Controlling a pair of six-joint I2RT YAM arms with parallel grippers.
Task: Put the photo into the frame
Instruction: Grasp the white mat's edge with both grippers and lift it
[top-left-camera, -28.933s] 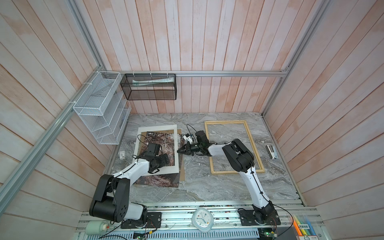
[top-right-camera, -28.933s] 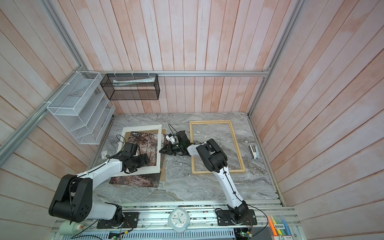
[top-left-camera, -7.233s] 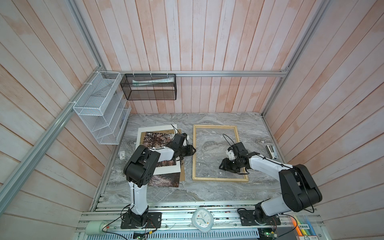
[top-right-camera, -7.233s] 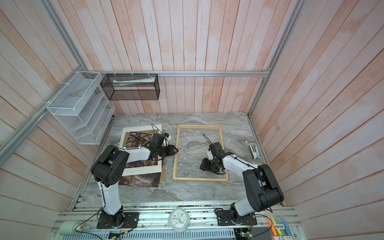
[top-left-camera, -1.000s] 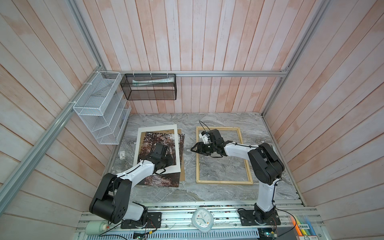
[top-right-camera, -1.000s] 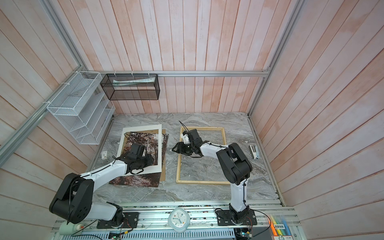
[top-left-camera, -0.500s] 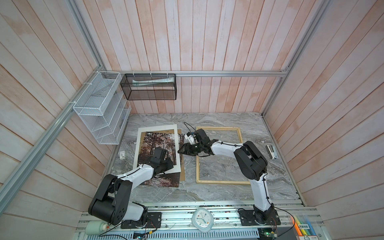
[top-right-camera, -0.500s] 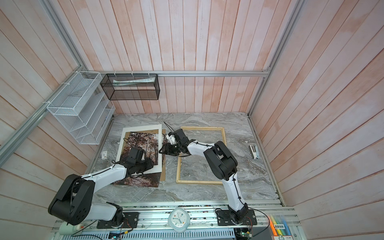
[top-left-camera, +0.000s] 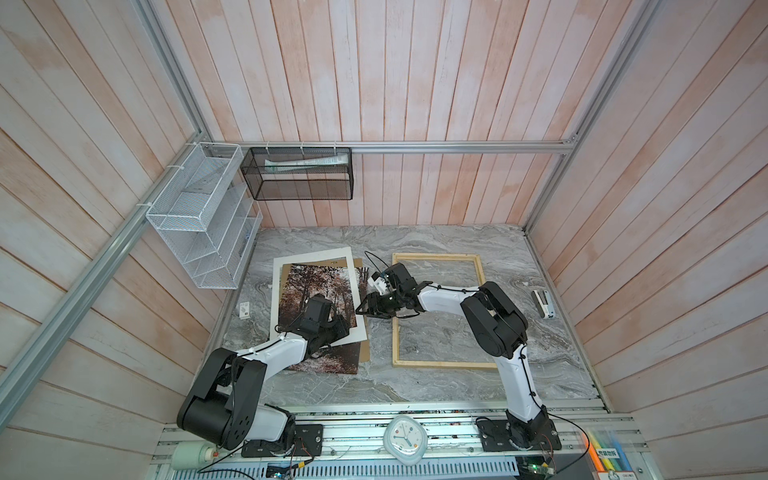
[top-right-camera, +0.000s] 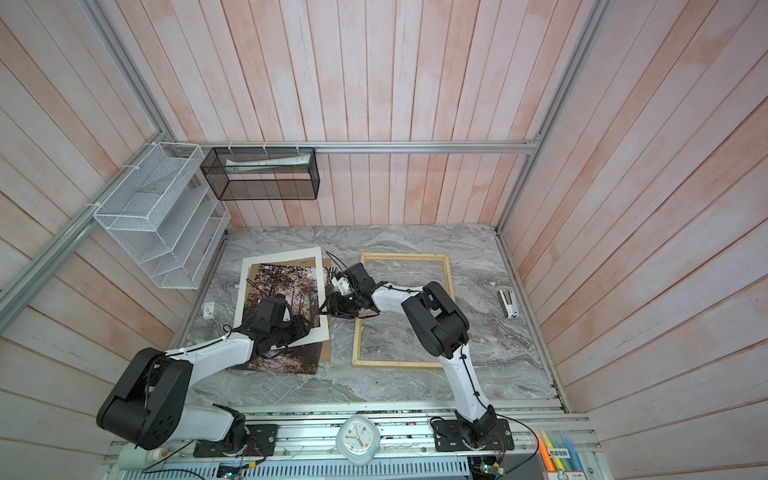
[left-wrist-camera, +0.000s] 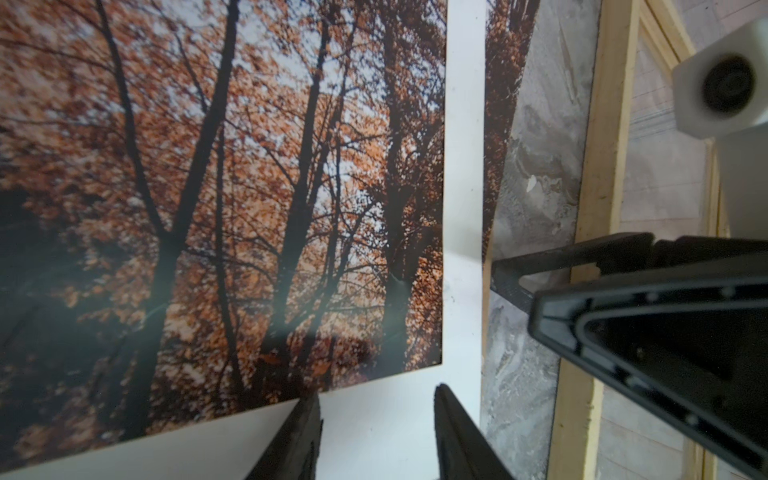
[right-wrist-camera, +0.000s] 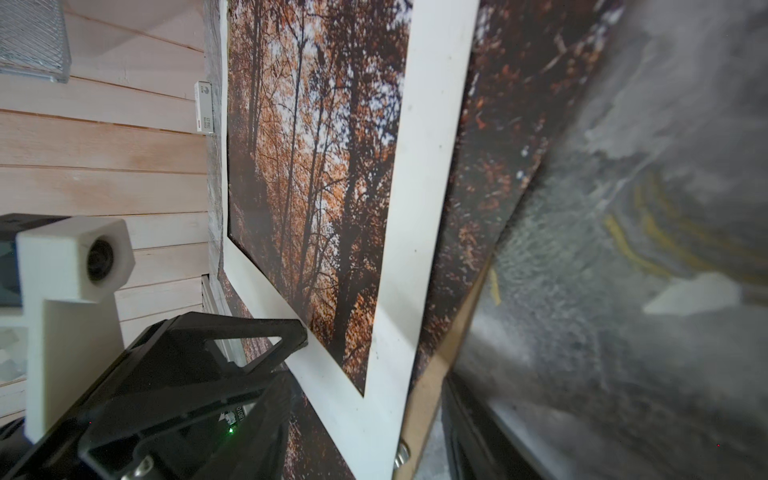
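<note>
The photo (top-left-camera: 316, 286) lies flat on the left of the table under a white mat board (top-left-camera: 307, 254), showing through its window and past its near edge (top-right-camera: 286, 361). The empty pale-wood frame (top-left-camera: 436, 257) lies to its right. My left gripper (left-wrist-camera: 376, 415) is open just above the mat's near right corner (top-left-camera: 343, 328), nothing between its fingers. My right gripper (top-left-camera: 360, 311) reaches across to the stack's right edge. It is open (right-wrist-camera: 374, 436), with its jaws either side of the edges of mat, photo (right-wrist-camera: 316, 166) and backing board.
A brown backing board (top-left-camera: 362, 353) lies under the photo and sticks out on the right. A small white box (top-left-camera: 244, 309) lies by the left wall and a stapler (top-left-camera: 542, 303) by the right wall. Wire baskets (top-left-camera: 199, 216) hang on the walls.
My right gripper has moved left, off the frame's left slat to the right edge of the mat and photo. The left arm has hardly moved.
</note>
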